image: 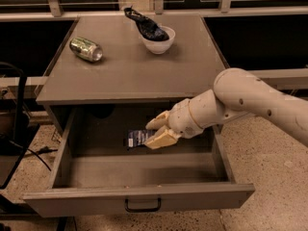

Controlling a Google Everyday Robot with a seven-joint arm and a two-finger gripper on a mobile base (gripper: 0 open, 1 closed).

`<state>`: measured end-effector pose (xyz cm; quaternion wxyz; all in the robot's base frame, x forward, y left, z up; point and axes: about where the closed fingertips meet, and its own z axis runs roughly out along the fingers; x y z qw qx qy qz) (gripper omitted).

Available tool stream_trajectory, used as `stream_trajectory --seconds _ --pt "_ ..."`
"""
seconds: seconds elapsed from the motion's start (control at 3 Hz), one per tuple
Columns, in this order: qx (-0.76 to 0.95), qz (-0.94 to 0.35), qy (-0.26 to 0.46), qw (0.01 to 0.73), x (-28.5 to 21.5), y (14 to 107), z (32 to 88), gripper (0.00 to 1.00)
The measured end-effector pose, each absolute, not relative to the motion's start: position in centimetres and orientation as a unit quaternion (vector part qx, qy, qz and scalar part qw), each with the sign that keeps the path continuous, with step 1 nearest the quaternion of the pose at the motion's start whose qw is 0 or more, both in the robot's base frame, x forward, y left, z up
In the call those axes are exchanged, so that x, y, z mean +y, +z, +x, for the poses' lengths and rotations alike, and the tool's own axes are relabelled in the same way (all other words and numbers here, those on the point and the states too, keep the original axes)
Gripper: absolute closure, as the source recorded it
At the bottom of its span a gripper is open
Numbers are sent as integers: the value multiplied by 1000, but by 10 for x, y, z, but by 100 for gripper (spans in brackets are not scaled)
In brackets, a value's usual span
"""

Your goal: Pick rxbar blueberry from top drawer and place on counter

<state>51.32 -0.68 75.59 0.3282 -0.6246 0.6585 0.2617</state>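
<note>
My gripper is down inside the open top drawer, its two fingers pinching the right end of the rxbar blueberry, which sits toward the drawer's back. I judge the grasp made and the lift under way. I must still raise the bar clear of the overhanging edge, then set it on bare counter surface, away from the can and the bowl.

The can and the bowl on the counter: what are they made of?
The lying green-and-silver can looks like thin metal, with shiny glints. The round white bowl seems glazed ceramic, perhaps plastic: smooth, glossy. The cream gripper is down in the open grey drawer, at a dark wrapped bar.
</note>
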Motion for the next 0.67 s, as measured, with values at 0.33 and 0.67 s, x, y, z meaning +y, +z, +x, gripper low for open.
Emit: stream_trajectory --seconds 0.33,0.67 --pt "658 -623 268 326 -7 785 513 100" --pt "661 -624 264 323 -10 810 513 100"
